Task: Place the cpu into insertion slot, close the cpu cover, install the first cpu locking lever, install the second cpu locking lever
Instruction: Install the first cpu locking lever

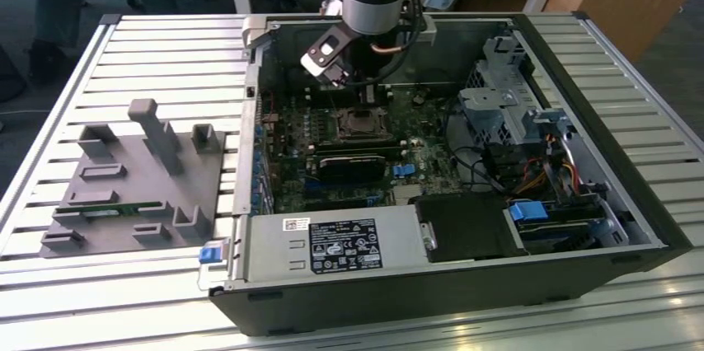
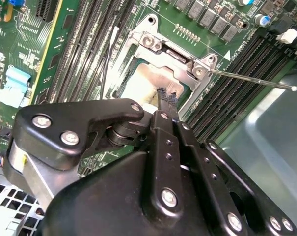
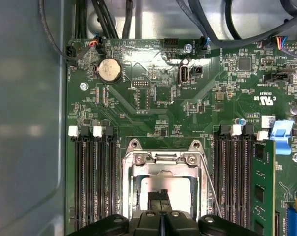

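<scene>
In the exterior view an open case (image 1: 440,297) lies on a slatted table (image 1: 165,46). A grey jig (image 1: 121,203) sits at its nine o'clock. A power supply (image 1: 330,248) fills the case's seven o'clock corner. In the first wrist view a coin cell (image 3: 109,70) sits near memory slots (image 3: 92,182).

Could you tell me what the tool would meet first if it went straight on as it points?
Most likely the cpu: the tool points through the window of the cpu cover at the chip's silvery top. Depth is unclear, so it may be touching it now.

Smooth black gripper (image 2: 167,101), bright silvery metal cpu cover (image 3: 163,159), glossy green circuit board (image 3: 153,73), matt grey plastic fixture (image 1: 132,190)
</scene>
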### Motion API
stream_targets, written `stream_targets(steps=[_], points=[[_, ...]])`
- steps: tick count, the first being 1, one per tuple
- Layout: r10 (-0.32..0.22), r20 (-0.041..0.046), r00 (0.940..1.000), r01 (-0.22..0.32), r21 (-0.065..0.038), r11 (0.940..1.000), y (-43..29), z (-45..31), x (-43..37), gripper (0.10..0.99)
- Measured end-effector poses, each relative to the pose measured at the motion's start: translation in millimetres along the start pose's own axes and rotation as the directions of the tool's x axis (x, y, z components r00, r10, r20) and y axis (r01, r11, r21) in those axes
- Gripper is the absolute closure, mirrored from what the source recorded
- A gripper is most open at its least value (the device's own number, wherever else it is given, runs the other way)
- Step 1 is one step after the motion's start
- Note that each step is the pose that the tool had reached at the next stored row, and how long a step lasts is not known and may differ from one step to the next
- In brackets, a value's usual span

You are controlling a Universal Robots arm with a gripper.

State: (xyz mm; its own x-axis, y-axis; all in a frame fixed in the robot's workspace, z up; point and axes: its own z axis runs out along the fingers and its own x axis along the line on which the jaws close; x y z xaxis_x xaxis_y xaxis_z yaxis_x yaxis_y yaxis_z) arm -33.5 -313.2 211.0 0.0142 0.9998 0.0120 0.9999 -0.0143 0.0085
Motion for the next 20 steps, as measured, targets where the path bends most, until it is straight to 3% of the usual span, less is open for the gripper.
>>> stream_targets(steps=[4, 14, 18, 20], points=[[0.000, -0.0004, 1.0000, 0.000, 0.000, 1.0000, 0.1, -10.5, 0.2, 0.980], [0.000, -0.0001, 1.0000, 0.000, 0.000, 1.0000, 0.4, -51.2, 0.7, 0.980], [-0.003, 0.0030, 1.0000, 0.003, 0.000, 1.0000, 0.5, -52.9, 0.7, 0.980], [-0.031, 0.0029, 0.9995, 0.031, 0.000, 0.9995, 0.3, -52.9, 0.7, 0.980]])
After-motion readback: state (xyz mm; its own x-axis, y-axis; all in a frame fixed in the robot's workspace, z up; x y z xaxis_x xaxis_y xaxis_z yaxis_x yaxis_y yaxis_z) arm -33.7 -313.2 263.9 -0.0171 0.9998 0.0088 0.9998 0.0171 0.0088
